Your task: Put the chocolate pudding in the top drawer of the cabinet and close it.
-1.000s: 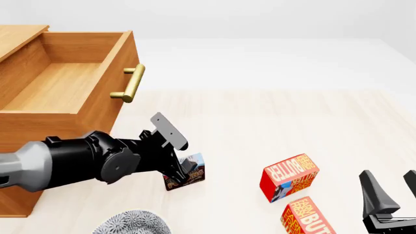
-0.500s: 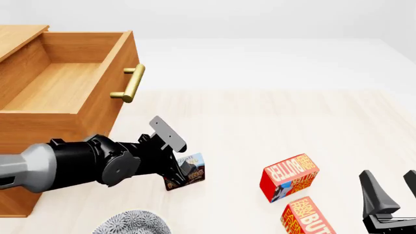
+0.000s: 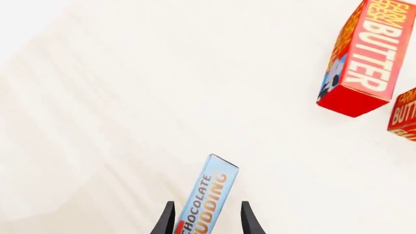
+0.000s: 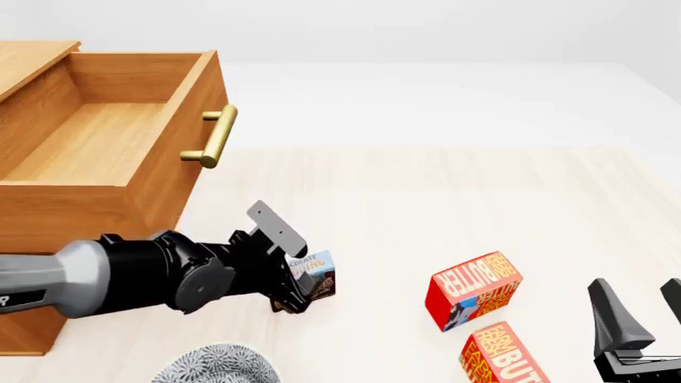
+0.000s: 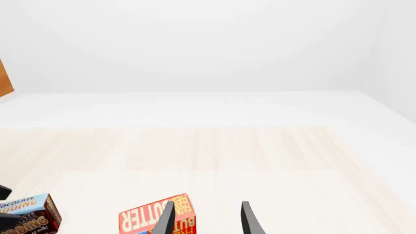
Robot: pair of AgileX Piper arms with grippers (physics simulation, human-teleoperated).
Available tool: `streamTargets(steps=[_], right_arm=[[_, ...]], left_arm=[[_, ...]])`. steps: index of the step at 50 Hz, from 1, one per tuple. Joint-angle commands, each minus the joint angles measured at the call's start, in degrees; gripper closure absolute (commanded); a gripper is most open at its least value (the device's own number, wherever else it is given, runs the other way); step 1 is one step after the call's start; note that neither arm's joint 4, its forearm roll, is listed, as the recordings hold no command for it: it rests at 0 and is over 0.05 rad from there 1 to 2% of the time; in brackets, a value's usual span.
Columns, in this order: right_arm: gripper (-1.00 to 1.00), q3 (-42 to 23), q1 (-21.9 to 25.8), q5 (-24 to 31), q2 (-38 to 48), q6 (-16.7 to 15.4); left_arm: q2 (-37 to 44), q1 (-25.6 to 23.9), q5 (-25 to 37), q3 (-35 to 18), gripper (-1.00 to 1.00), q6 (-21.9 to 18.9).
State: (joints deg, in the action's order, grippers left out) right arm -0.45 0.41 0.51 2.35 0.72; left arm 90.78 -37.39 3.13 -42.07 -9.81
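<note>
The chocolate pudding (image 4: 316,262) stands on edge on the table, just right of the cabinet (image 4: 24,323). My left gripper (image 4: 301,284) is low at the box, open, with one finger on each side of it. In the left wrist view the pudding (image 3: 209,195) sits between the fingers (image 3: 166,220) with a small gap on each side. The top drawer (image 4: 194,94) is pulled out and open, its brass handle (image 4: 212,136) facing right, and nothing shows inside it. My right gripper (image 4: 640,317) stands open at the near right, holding nothing.
Two red butter boxes (image 4: 474,289) (image 4: 500,356) lie right of the pudding, near the right gripper. A grey patterned object (image 4: 218,367) sits at the near edge below the left arm.
The left arm has dropped lower and reached further over the pudding, so the fingers now straddle it. The right arm has not moved.
</note>
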Motion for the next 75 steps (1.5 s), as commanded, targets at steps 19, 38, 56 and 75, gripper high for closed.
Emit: streamTargets(steps=[19, 38, 56, 75], right_arm=[[-1.0, 0.21, -0.15, -0.29, -0.35, -0.23], [-1.0, 0.25, -0.1, -0.08, -0.57, -0.2], [-1.0, 0.24, -0.09, 0.54, -1.19, -0.2], [-1.0, 0.23, -0.08, 0.51, -1.15, -0.21]], left_arm=[[2.18, 1.1, -2.45, 1.03, -1.0, 1.79], [3.19, 1.84, -3.59, 1.5, -1.0, 2.48], [4.26, 0.46, -4.51, 1.99, 1.0, 4.42], [-2.04, -2.85, 1.64, 0.94, 1.0, 8.05]])
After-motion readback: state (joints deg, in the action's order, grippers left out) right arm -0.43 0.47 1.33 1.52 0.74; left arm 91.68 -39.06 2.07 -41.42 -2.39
